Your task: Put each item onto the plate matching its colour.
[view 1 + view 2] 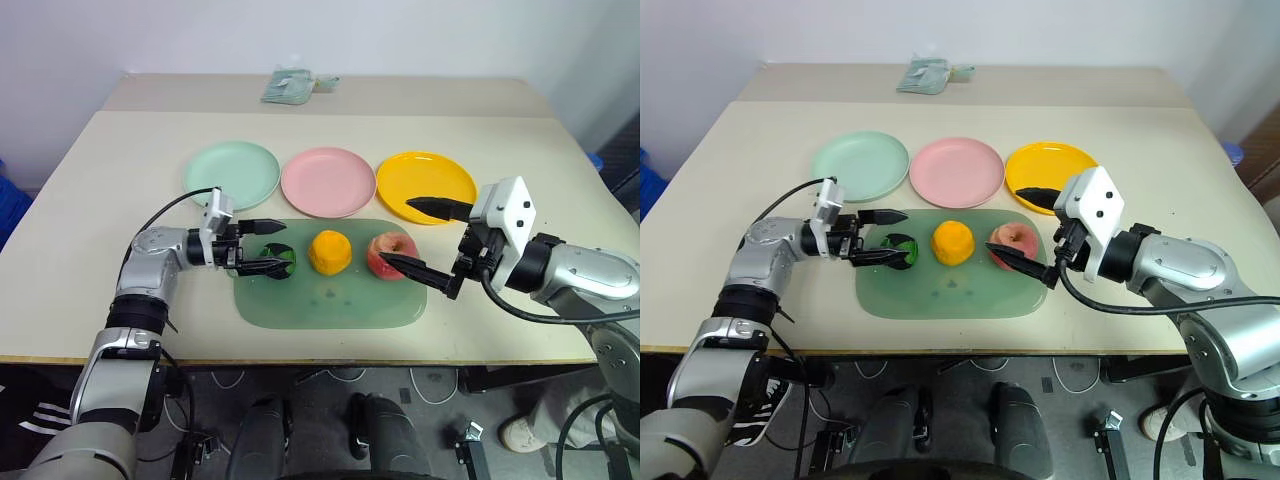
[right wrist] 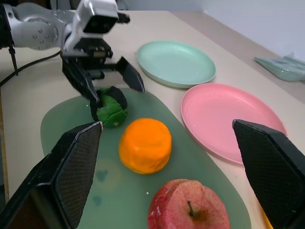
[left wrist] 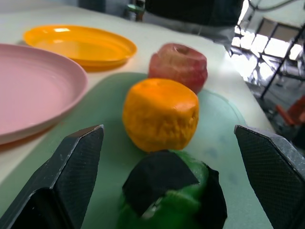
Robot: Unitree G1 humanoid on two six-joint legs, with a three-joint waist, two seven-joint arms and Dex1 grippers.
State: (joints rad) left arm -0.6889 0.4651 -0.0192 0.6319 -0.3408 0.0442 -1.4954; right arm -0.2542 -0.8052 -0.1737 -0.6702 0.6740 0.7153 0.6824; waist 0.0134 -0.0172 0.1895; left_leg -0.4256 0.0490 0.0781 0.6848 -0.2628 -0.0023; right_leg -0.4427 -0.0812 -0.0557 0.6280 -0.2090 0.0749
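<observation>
With the left end effector (image 1: 264,246) spread wide around the green-and-black ball (image 1: 280,262) on the green mat (image 1: 330,300), and the right end effector (image 1: 425,240) equally wide above and to the right of the apple (image 1: 390,256), either item could be nudged aside by an off-centre closure.

A beige table (image 1: 120,180) sits against a plain white wall (image 1: 300,30), with a second tabletop (image 1: 420,92) butted behind it and dark floor (image 1: 440,410) below.
</observation>
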